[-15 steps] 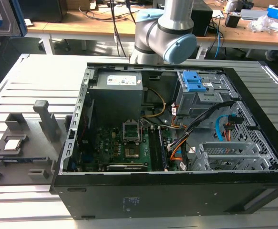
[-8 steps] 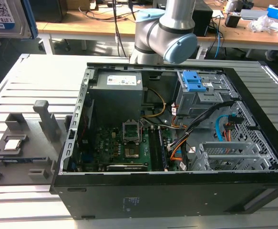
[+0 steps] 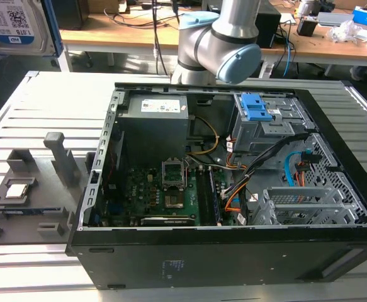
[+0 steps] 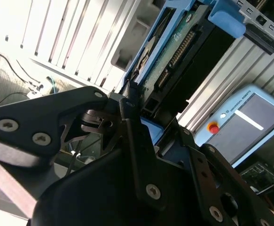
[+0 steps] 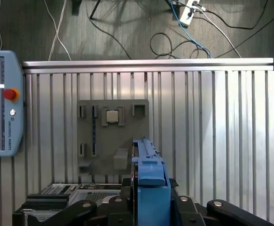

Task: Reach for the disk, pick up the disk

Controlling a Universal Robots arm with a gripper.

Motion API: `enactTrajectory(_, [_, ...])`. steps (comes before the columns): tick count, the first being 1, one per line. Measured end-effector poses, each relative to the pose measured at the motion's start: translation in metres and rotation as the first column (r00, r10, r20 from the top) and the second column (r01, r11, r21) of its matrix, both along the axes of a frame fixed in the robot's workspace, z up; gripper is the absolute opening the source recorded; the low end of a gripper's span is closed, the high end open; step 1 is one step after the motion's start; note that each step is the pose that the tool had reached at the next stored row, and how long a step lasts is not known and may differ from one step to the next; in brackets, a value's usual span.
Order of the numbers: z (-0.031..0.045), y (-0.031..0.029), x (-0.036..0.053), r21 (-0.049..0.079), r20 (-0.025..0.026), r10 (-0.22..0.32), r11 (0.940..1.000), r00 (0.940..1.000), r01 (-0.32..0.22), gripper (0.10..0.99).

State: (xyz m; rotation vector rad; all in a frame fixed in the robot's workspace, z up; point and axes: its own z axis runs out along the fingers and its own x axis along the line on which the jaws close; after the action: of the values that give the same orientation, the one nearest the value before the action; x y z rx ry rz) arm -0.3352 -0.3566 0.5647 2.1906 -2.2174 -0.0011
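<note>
Logged the gripper [image 5: 151, 184] pinched tight on the disk [image 5: 149, 160], held edge-on with its blue bracket edge pointing away from the wrist in the first wrist view. Confirmed the same grip in the second wrist view: black fingers [image 4: 129, 117] pressed against the disk [image 4: 174, 52], green circuit-board side and connector row exposed, blue plastic along the edges. Located the disk [image 3: 10, 22] high at the exterior view's left, white-and-blue label facing the camera, raised off the table [image 3: 19, 119] and well apart from the computer case [image 3: 233, 251]. Noted the case lying on its side on the slatted aluminium table, side panel off, interior open upward. Recorded contents: grey power supply box [image 3: 155, 126] in the far corner toward the exterior view's left; motherboard [image 3: 139, 195] nearer the camera, with the CPU socket [image 3: 174, 173] on it; metal drive cage [image 3: 268, 129] in the far corner toward the exterior view's right, carrying a blue plastic carrier [image 3: 257, 107]; second perforated cage [image 3: 303, 204] nearer the camera; black, orange and blue cables [image 3: 259, 163] strung between cages and board. Noted a grey fixture tray [image 3: 51, 182] just beside the case on the exterior view's left, holding a small square CPU chip [image 3: 16, 190] in one recess. Found the same tray and chip [image 5: 112, 116] in the first wrist view, below the held disk. Noted a teach pendant [image 5: 0, 103] at the table's side.
</note>
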Motion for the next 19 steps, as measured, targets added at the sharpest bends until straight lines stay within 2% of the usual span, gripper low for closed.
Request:
enactTrajectory(5, [-0.0038, 0.0002, 0.0075, -0.002, 0.0000, 0.000, 1.0000, 1.0000, 0.000, 0.365])
enactTrajectory(10, [-0.0100, 0.0009, 0.0226, -0.008, -0.0003, 0.000, 1.0000, 1.0000, 0.000, 0.365])
enactTrajectory(18, [-0.0173, 0.0014, 0.0400, -0.014, -0.0003, 0.000, 0.9999, 1.0000, 0.000, 0.365])
enactTrajectory(19, [-0.0188, 0.0015, 0.0442, -0.016, -0.0003, 0.000, 0.9999, 1.0000, 0.000, 0.365])
